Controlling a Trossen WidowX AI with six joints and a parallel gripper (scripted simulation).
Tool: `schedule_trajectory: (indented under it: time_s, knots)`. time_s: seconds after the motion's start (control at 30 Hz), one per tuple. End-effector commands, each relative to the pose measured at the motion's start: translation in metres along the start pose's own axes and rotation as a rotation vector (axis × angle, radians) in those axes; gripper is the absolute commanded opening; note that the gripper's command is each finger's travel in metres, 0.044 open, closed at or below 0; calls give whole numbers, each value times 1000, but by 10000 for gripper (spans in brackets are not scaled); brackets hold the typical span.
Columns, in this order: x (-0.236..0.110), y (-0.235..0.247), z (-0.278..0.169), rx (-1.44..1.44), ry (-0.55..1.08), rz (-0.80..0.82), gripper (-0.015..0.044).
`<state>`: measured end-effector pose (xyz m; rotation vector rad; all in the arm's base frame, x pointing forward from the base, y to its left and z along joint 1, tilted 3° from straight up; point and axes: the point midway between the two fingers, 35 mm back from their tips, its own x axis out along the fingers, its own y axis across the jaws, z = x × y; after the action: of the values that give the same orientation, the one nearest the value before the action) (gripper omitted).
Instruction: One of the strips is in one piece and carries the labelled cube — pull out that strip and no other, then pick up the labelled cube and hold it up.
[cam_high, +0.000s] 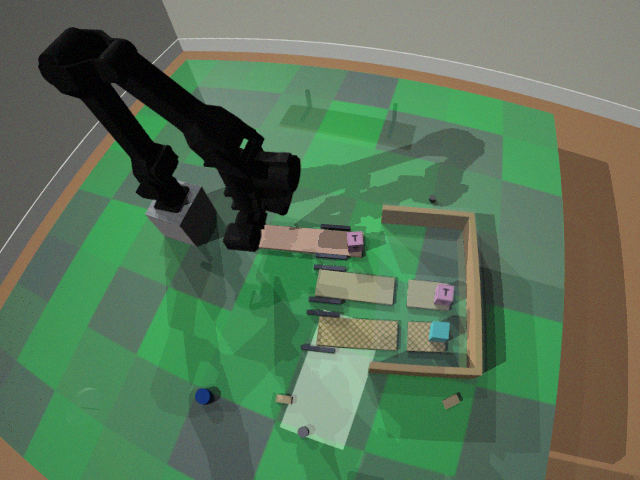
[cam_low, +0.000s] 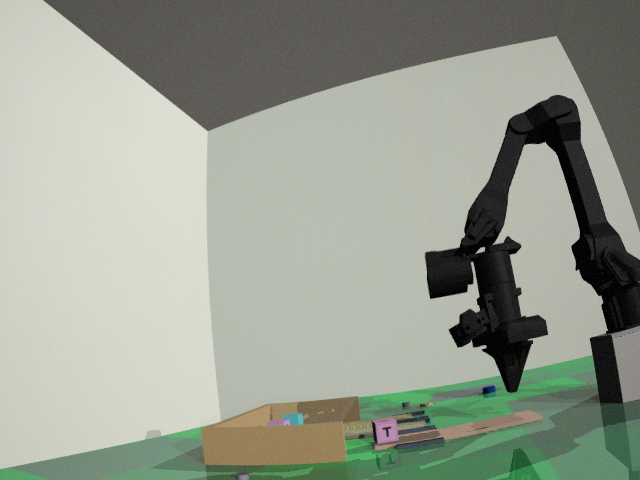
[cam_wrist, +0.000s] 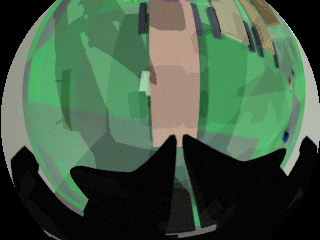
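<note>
While gripper (cam_low: 510, 384) hovers empty: two T-cubes (cam_high: 355, 239), one cyan cube (cam_high: 439, 330).

Matte black arm (cam_low: 583, 175) of boxy tapered links, bolted to a grey block pedestal (cam_low: 631, 393); cylindrical wrist housing (cam_low: 447, 272); two pointed black fingers (cam_low: 512, 373) forming a wedge.
</note>
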<state>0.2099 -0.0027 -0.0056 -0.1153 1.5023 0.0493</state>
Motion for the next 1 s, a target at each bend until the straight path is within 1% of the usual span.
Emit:
schedule_trajectory:
  time_s: [0.0,0.07,0.43,0.97]
  knots:
    - [-2,0,13,-134,4,-2,105]
    - [-3,0,22,-192,4,-2,157]
    - [-6,1,63,-192,0,-2,440]
    - [-14,0,123,-192,-6,-2,440]
